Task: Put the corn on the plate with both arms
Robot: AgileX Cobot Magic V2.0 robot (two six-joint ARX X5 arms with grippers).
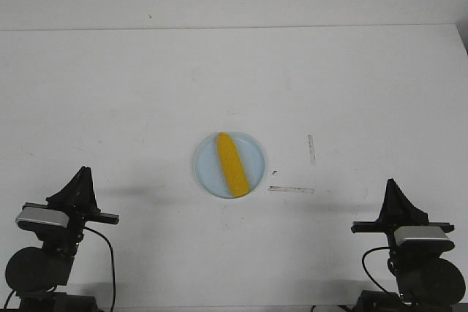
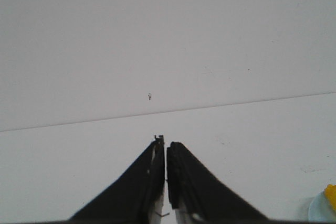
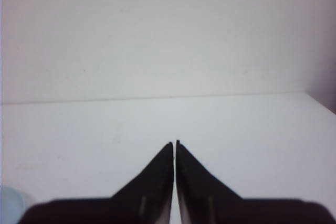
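Seeing the corn (image 1: pixel 232 165) lying lengthwise inside the plate (image 1: pixel 207 174) mid-table, so I judge placement done. My left gripper (image 1: pixel 84 172) and right gripper (image 1: pixel 392 183) sit parked near the table's front corners, well apart from the plate, tips pointing forward, both clenched on nothing.

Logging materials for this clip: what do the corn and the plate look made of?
Corn: probably a plastic toy; its yellow is flat and uniform, with no kernel detail visible.
Plate: seems to be pale blue plastic, smooth and slightly translucent, with a thin raised rim. Neither shows enough glare to judge the finish.
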